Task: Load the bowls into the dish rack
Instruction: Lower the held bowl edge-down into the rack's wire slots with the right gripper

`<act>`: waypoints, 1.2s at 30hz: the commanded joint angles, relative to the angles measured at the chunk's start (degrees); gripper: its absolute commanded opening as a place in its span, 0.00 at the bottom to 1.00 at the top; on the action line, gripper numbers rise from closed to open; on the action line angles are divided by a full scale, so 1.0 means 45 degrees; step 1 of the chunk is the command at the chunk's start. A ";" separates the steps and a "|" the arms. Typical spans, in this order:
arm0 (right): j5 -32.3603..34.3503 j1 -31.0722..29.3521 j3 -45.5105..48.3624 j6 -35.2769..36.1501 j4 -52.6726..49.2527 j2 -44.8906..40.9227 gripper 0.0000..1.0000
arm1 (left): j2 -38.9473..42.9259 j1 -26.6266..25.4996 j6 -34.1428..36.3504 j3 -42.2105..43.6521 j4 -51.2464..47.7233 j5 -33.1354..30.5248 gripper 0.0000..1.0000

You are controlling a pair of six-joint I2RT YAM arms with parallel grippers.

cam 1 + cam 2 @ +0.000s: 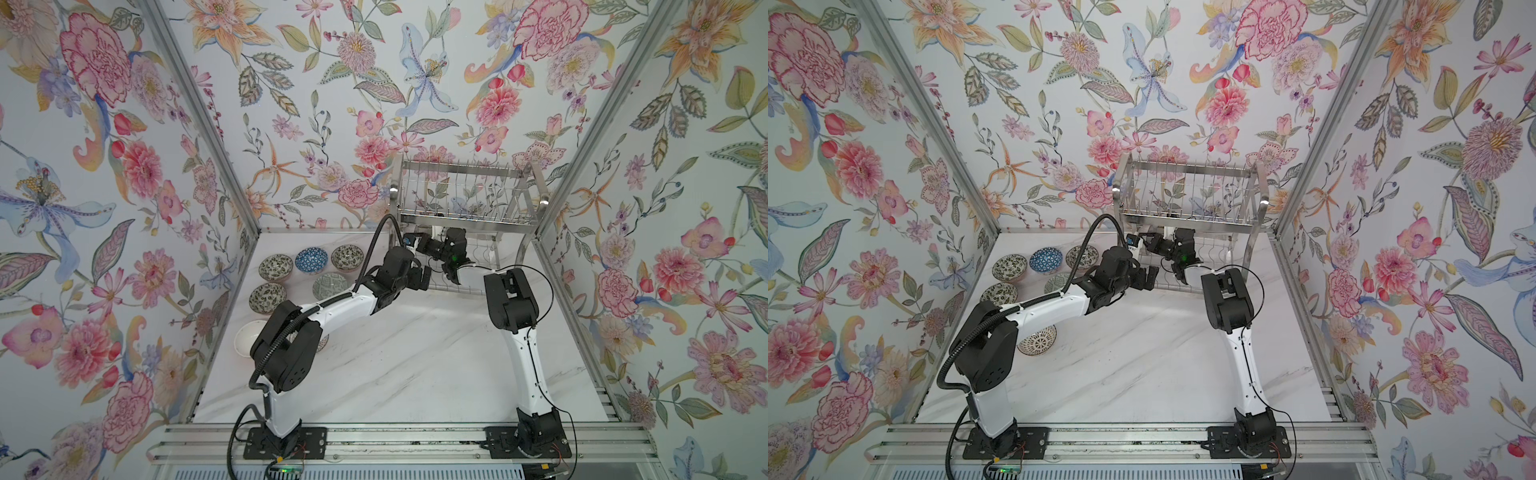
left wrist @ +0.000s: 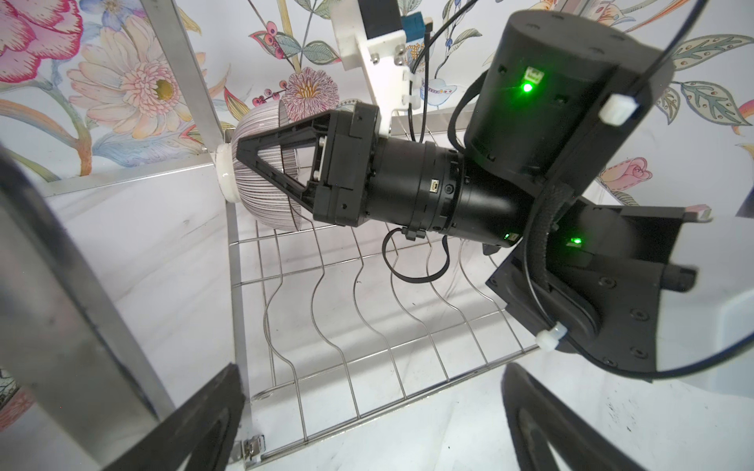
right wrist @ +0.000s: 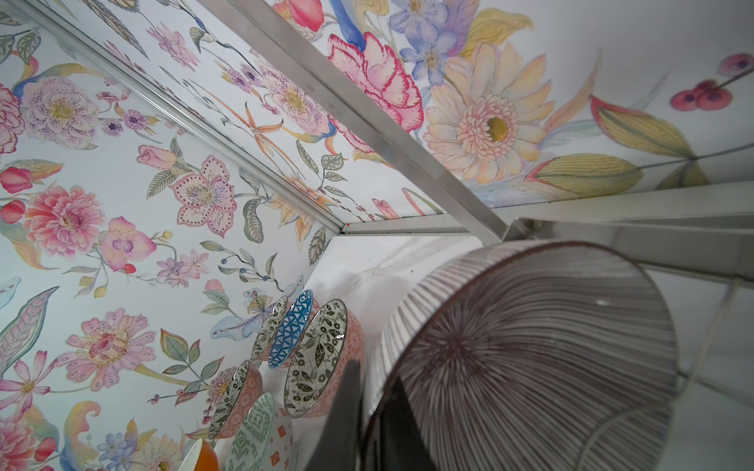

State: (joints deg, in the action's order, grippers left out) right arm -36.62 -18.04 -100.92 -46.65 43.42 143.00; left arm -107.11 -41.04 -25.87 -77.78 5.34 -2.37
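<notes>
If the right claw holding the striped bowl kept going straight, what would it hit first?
Probably the dish rack's steel upright: the striped bowl in the right gripper leads, and its white foot looks against that bar, though depth is unclear.

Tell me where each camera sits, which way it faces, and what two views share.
Both top views: high above the arm bases, looking down at table, dish rack, loose bowls; both arms show.
Left wrist: faces the rack's lower shelf; open left gripper frames the right gripper shut on the striped bowl.
Right wrist: faces the loose bowls past the striped bowl; both own fingers show.
Shared: both wrist views show the striped bowl.
</notes>
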 commanded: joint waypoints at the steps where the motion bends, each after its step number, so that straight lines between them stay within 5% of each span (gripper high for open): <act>1: 0.0892 0.0123 0.0123 0.0387 -0.0769 -0.0327 0.09 | 0.0382 0.0174 0.0227 0.0110 -0.0088 -0.0292 0.99; 36: 0.0930 0.0172 0.1446 -0.0004 0.0178 -0.1626 0.42 | 0.1657 0.0347 0.0125 0.1333 0.0102 -0.0531 0.99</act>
State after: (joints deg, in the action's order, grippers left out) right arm -33.32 -17.61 -96.20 -46.94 42.00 139.35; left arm -102.26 -40.25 -25.89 -73.25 5.17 -3.49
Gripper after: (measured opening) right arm 0.411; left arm 0.994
